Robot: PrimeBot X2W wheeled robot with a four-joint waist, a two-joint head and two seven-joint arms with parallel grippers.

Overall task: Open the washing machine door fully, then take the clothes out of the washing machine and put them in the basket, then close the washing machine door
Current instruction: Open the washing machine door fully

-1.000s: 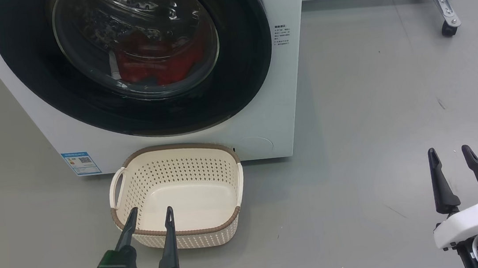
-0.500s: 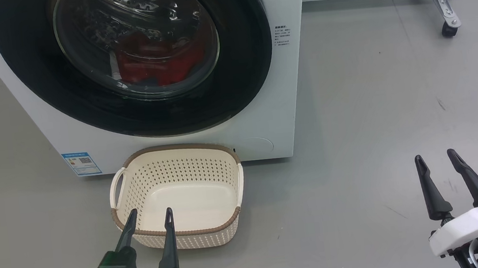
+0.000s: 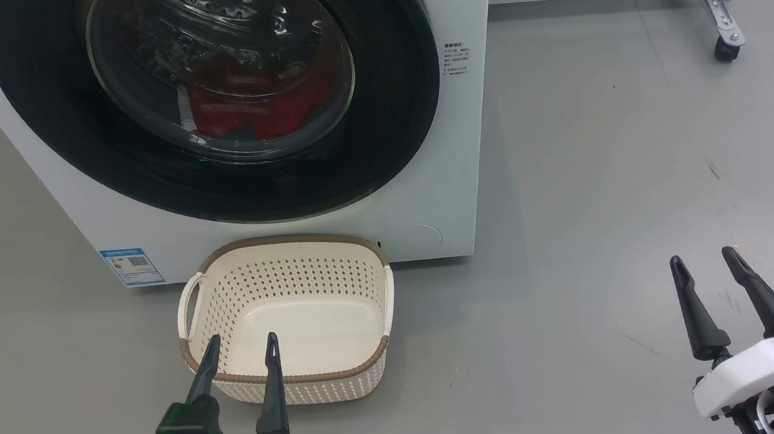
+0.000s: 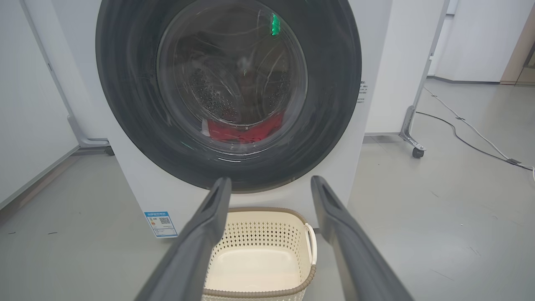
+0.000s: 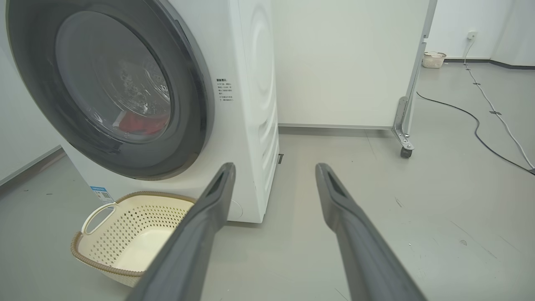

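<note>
The left gripper (image 3: 243,338) has its two dark fingers spread wide and holds nothing. Its tips hang over the near edge of the basket (image 3: 289,240). The basket sits on the floor just ahead of them, with nothing in it. Its far edge is right by the bottom of the washing machine (image 3: 475,164).

Up past the basket, ahead of these jaws and higher, is the washing machine door (image 3: 389,102). It lies flat against the machine, closed. The red clothes (image 3: 253,109) show through the glass, low in the drum.

The right gripper (image 3: 700,256) is spread wide too, and empty. It is well off to the side of the basket, over bare grey floor (image 3: 571,190). Ahead of its jaws and a bit to the left stands the machine's front corner. Straight ahead there is lots of open floor, up to a white panel with a small wheel (image 3: 725,48) at its foot. A dark cable (image 5: 476,121) lies on the floor further off to the right.
</note>
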